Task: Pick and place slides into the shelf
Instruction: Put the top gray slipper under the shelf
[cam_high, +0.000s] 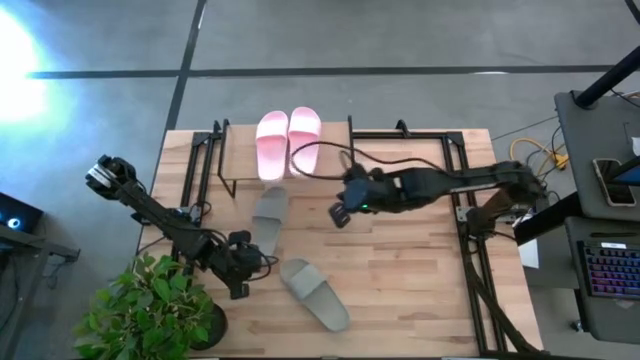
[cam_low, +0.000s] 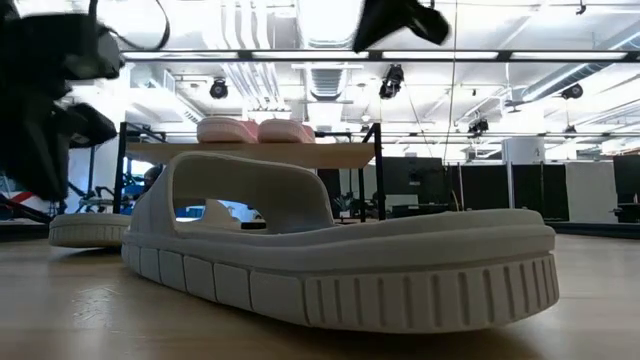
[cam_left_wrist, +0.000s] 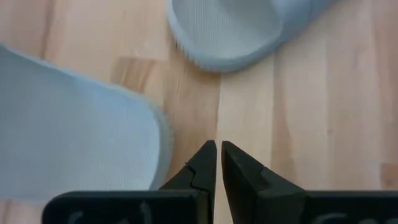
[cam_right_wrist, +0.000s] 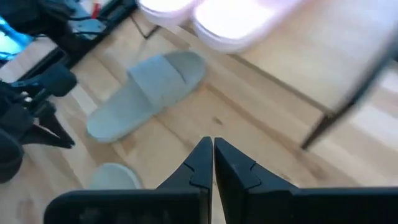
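Two pale pink slides (cam_high: 288, 142) lie side by side on the shelf's light wood top (cam_high: 330, 150); they also show in the low view (cam_low: 255, 130) and the right wrist view (cam_right_wrist: 230, 18). One grey-green slide (cam_high: 268, 217) lies on the table just in front of the shelf (cam_right_wrist: 149, 93). The other grey-green slide (cam_high: 314, 293) lies nearer the table's near edge, filling the low view (cam_low: 330, 250). My left gripper (cam_high: 243, 262), shut (cam_left_wrist: 218, 148), hovers between the two grey-green slides. My right gripper (cam_high: 342, 213), shut (cam_right_wrist: 212, 144), hangs above the table right of the shelf's front.
A potted green plant (cam_high: 150, 310) stands at the table's near left corner beside my left arm. Black metal frames (cam_high: 470, 230) run along the table's right side, and a black cable (cam_high: 330, 165) loops over the shelf. Bare wood (cam_high: 400, 280) lies at the near right.
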